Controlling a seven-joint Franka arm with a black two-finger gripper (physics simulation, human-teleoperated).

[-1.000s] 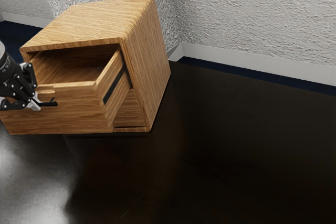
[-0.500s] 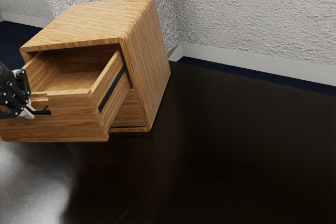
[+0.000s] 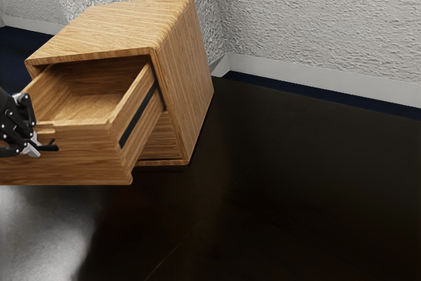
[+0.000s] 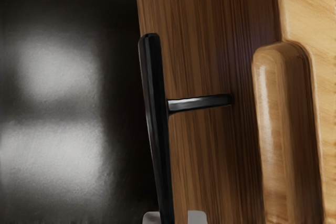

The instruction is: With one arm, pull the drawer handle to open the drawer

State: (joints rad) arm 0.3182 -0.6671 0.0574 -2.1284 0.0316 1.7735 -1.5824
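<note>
A light oak-grain wooden box cabinet (image 3: 168, 44) stands in the upper left of the exterior view on a dark glossy floor (image 3: 296, 195); behind it runs a white rough-plastered wall (image 3: 316, 11) with a pale skirting board (image 3: 316, 76) along its foot. The cabinet's open-topped wooden drawer (image 3: 72, 162) stands well out of the opening, reaching toward the lower left of the frame, its inside bare wood. The slim black bar handle (image 3: 47, 148) sits on the drawer's front at the far left edge, and the black two-finger claw (image 3: 30, 150) is right at it; whether the claw clamps the bar or sits loose about it cannot be told. Seen from the wrist, the handle (image 4: 155, 129) stands off the drawer front (image 4: 210, 35) on a short black post (image 4: 199, 102); beside it, a rounded notch (image 4: 278, 140) is cut in the front's edge.
</note>
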